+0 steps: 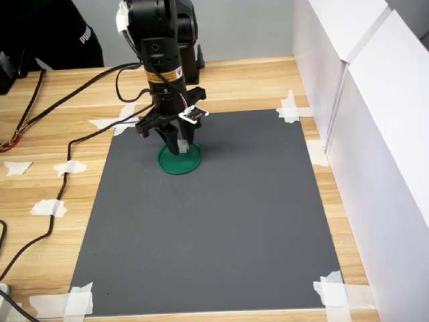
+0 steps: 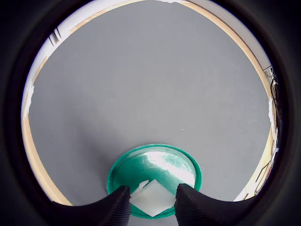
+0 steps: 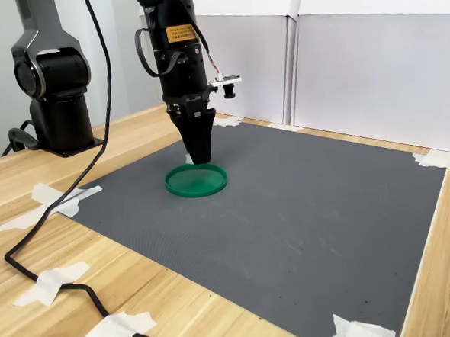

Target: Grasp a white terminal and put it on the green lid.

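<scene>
The green lid [image 1: 179,163] lies on the grey mat [image 1: 221,235] toward its far left in the first exterior view, and it also shows in the second exterior view as the green lid [image 3: 196,182]. My gripper [image 1: 179,143] points straight down over the lid's far part. In the wrist view the gripper [image 2: 151,200] has its two black fingers on either side of a small white terminal [image 2: 153,197], held over the lid [image 2: 164,162]. A bit of the white terminal [image 1: 182,145] shows between the fingers. The gripper [image 3: 200,156] tips are just above the lid.
White tape scraps [image 1: 118,124] hold the mat's corners. A black cable [image 1: 64,178] runs over the wooden table on the first exterior view's left. White panels [image 1: 362,114] wall off the right. A second black arm base [image 3: 52,87] stands at the second exterior view's left.
</scene>
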